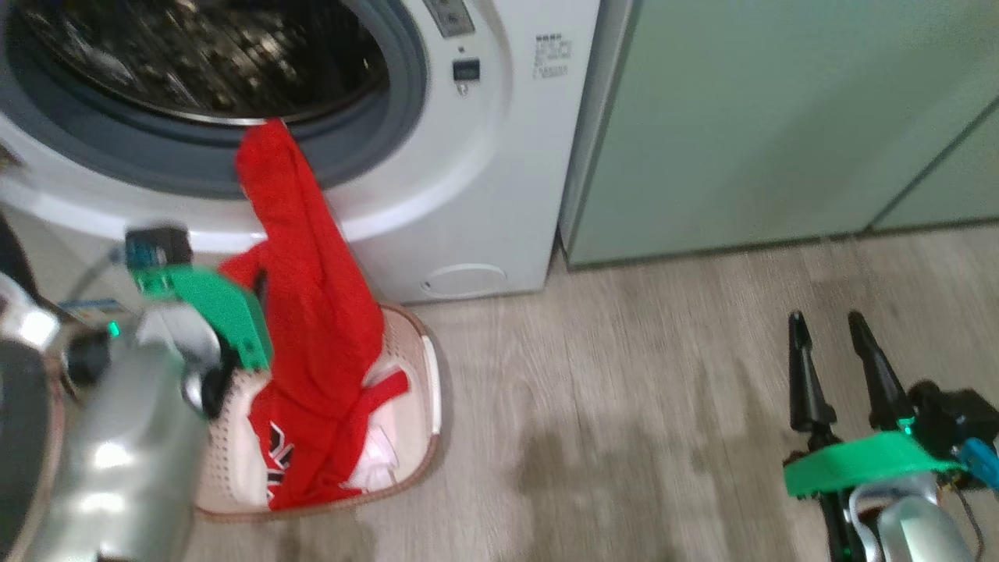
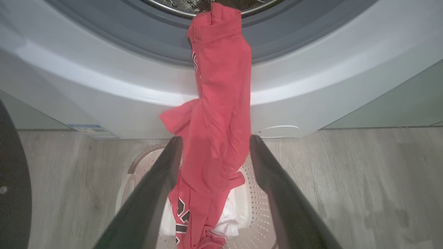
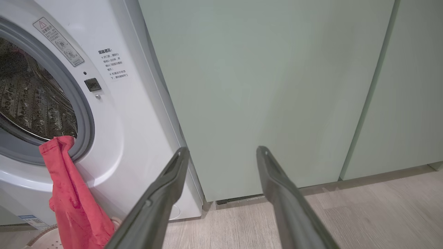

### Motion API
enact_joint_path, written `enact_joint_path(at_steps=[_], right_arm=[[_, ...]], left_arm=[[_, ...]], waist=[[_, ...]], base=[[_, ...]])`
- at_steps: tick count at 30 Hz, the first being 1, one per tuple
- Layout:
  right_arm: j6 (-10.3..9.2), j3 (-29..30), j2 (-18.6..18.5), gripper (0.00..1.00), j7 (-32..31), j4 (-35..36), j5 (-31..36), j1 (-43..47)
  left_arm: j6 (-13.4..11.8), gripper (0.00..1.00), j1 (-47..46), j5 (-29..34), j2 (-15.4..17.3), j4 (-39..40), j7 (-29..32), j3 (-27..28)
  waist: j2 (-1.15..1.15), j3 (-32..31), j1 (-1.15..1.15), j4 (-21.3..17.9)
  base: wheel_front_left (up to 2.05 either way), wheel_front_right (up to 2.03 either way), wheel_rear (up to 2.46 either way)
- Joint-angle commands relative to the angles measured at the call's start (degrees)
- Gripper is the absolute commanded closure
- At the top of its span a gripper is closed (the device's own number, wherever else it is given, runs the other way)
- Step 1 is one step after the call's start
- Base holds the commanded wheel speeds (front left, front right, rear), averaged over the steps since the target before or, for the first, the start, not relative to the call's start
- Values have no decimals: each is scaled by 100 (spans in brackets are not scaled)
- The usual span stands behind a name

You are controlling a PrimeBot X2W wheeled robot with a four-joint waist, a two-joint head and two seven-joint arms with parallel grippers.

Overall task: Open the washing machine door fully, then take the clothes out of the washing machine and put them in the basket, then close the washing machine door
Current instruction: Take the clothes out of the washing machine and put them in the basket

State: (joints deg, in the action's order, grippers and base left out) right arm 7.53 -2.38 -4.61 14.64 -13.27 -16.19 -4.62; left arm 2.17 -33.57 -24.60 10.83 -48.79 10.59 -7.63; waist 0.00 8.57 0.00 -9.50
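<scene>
Wood floor [image 1: 624, 390]; clothes [image 1: 312, 312] vertical, drum [image 1: 195, 47] to basket [image 1: 222, 460]

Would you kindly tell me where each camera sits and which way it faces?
Head view: on the head, looking down at washing machine, basket, floor; left forearm, right claw show.
Left wrist view: looks along the open left claw at the clothes.
Right wrist view: looks past its open fingers at the green cabinet.
Shared: the clothes hanging from the drum.
</scene>
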Motion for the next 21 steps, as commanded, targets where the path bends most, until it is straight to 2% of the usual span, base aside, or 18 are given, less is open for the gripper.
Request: enact_joint_path(at_steps=[1, 9, 21], right_arm=[[-4, -146, 11, 0, 36, 206, -13, -189], [-4, -194, 99, 0, 36, 263, -25, -568], [-4, -287, 162, 0, 36, 337, -55, -971]], left_arm=[[-67, 0, -431, 68, 238, 80, 54, 166], [-247, 0, -1951, 314, 541, -694, 329, 15], [-400, 0, -3373, 449, 815, -1724, 384, -106]], waist=[[0, 383, 0, -206], [0, 1161, 0, -567], [0, 1954, 0, -861]], base=[[0, 0, 0], [0, 0, 0], [0, 0, 0]])
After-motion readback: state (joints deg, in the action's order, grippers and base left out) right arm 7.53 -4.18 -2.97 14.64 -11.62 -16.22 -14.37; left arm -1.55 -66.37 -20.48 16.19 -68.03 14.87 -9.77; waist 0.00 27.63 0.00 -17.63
